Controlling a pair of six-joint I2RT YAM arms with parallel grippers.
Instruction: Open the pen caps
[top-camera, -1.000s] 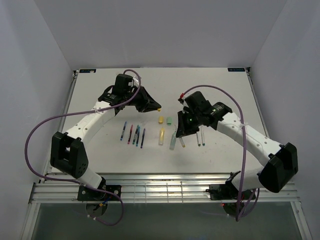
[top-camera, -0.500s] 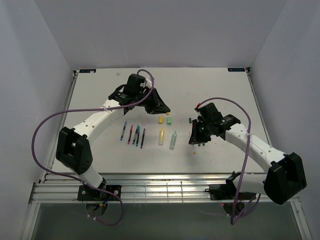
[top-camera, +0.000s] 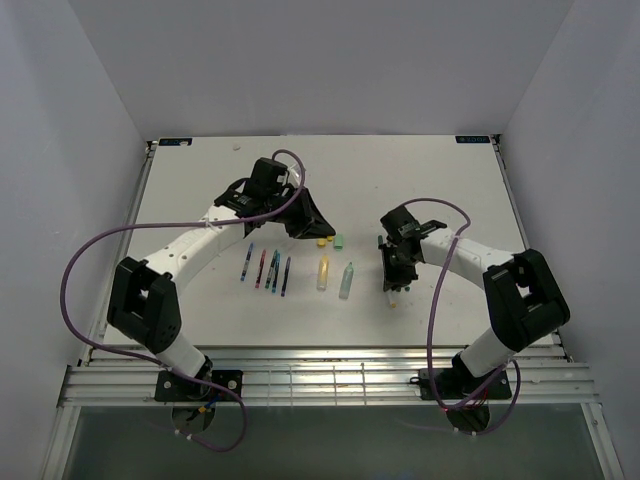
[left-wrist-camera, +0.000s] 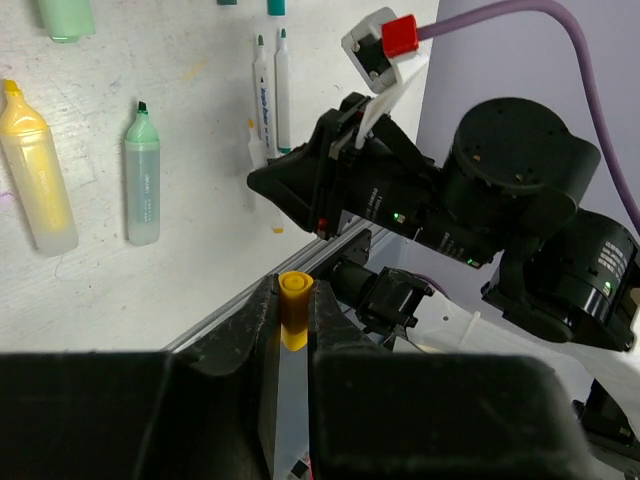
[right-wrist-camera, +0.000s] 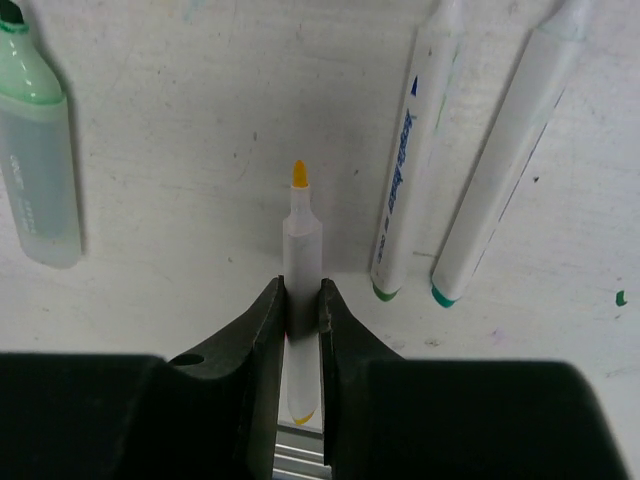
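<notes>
My left gripper (left-wrist-camera: 293, 290) is shut on a small yellow pen cap (left-wrist-camera: 294, 312); in the top view this gripper (top-camera: 316, 234) hovers by a loose green cap (top-camera: 339, 241). My right gripper (right-wrist-camera: 302, 295) is shut on a slim white pen (right-wrist-camera: 302, 240) whose bare yellow tip points away, low over the table beside two uncapped white pens (right-wrist-camera: 410, 190). From above, the right gripper (top-camera: 392, 278) sits right of the highlighters. A yellow highlighter (top-camera: 323, 272) and a pale-green highlighter (top-camera: 346, 280) lie uncapped, with several slim dark pens (top-camera: 266, 268) to their left.
A small teal cap (top-camera: 380, 240) lies beside the right wrist. The table's near metal edge (top-camera: 330, 352) runs just below the pens. Purple cables loop off both arms, and the white walls close in the table at the back and sides.
The two grippers have drawn apart. The right one carried the white pen right and down beside the two white pens. The left one shifted right and nearer with the yellow cap.
</notes>
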